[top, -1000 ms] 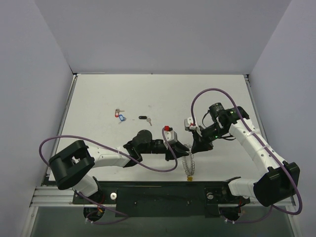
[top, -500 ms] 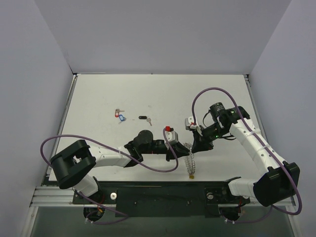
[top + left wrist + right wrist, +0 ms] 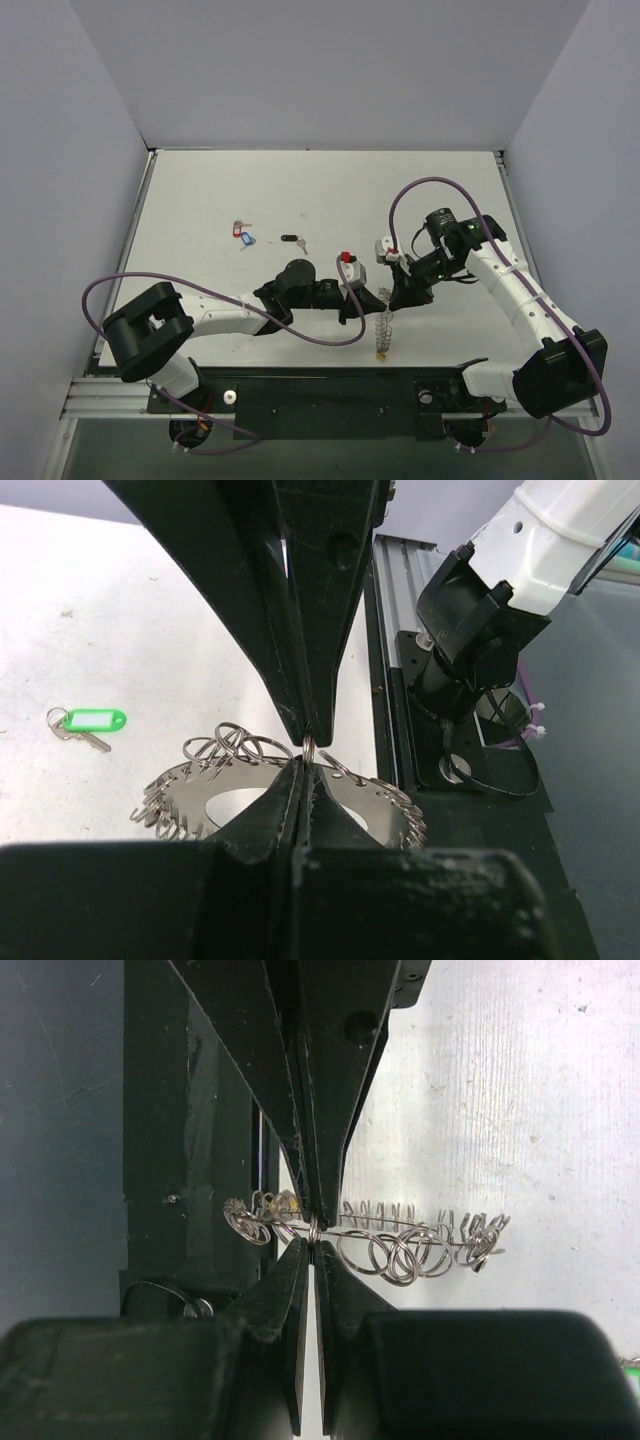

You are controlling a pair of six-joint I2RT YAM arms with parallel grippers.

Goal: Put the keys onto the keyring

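The keyring [image 3: 383,322] is a silvery ring fringed with small wire loops, with a yellow tag [image 3: 380,353] at its near end. It stands edge-on just beyond the black base rail [image 3: 320,398]. The left gripper [image 3: 372,297] and right gripper [image 3: 393,297] each pinch a rim loop, jaws pressed together. Since a second ago the left gripper has edged right, and the ring shows thinner, more edge-on.
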